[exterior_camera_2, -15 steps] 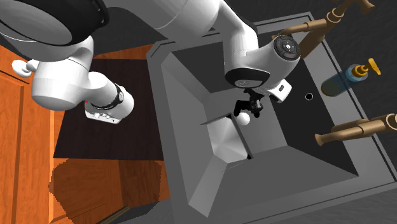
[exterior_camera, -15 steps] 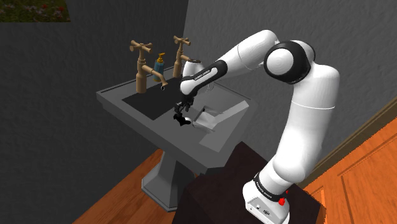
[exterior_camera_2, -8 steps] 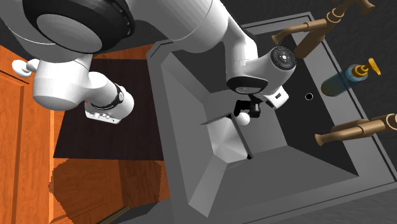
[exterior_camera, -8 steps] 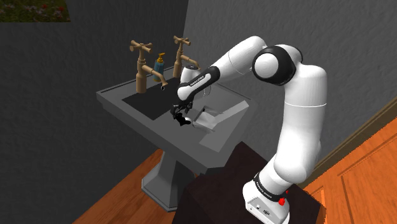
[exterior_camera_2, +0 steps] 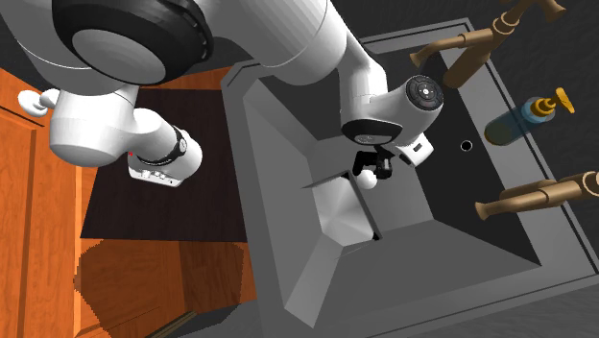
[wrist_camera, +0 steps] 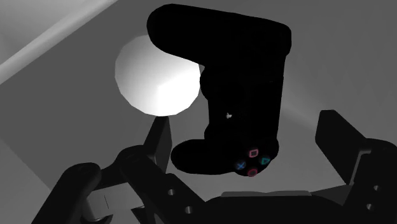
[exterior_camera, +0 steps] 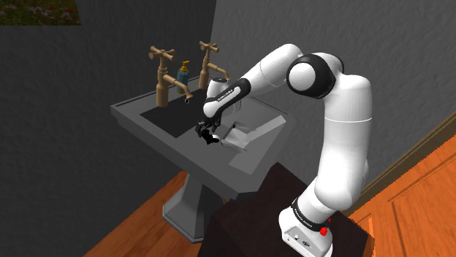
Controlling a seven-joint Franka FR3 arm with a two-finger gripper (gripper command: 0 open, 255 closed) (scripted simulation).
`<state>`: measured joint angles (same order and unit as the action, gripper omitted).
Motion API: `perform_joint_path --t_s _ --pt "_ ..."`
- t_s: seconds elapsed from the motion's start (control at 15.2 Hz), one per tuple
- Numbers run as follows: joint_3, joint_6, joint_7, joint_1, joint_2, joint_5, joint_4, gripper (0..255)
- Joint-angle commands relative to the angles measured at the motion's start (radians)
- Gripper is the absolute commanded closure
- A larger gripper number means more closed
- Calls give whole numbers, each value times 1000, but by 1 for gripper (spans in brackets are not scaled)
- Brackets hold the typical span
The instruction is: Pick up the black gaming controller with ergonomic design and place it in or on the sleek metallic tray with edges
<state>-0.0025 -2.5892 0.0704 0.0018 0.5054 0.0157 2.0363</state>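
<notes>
The gripper (exterior_camera: 207,133) hung inside the basin of a grey pedestal sink (exterior_camera: 139,117), directly over the controller (wrist_camera: 245,76). In the wrist view the fingers (wrist_camera: 336,143) stood apart with the black controller between them. A clear gap separated one finger from the controller body, while the other finger stood just beside it, so the controller was not clamped. The controller lay on the basin floor, with its coloured face buttons (wrist_camera: 252,162) at the end nearer the gripper. A white sphere (wrist_camera: 156,76) sat against its side. The tray (exterior_camera_2: 341,213), rendered pale grey, lay in the same basin: at 3 o'clock from the controller in the shoulder view, and at 7 o'clock in the second exterior view, just beside the sphere. Two brass taps (exterior_camera: 162,69) stood on the sink's rear ledge at 11 o'clock from the gripper in the shoulder view, with a blue soap bottle (exterior_camera: 182,74) between them.
</notes>
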Motion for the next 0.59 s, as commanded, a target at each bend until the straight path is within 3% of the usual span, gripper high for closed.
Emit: perform_joint_path --t_s 0.0,0.07,0.53 --pt "0 0 0 0 0 0 0 0" --pt "0 0 0 0 0 0 0 255" --pt "0 0 0 0 0 0 0 255"
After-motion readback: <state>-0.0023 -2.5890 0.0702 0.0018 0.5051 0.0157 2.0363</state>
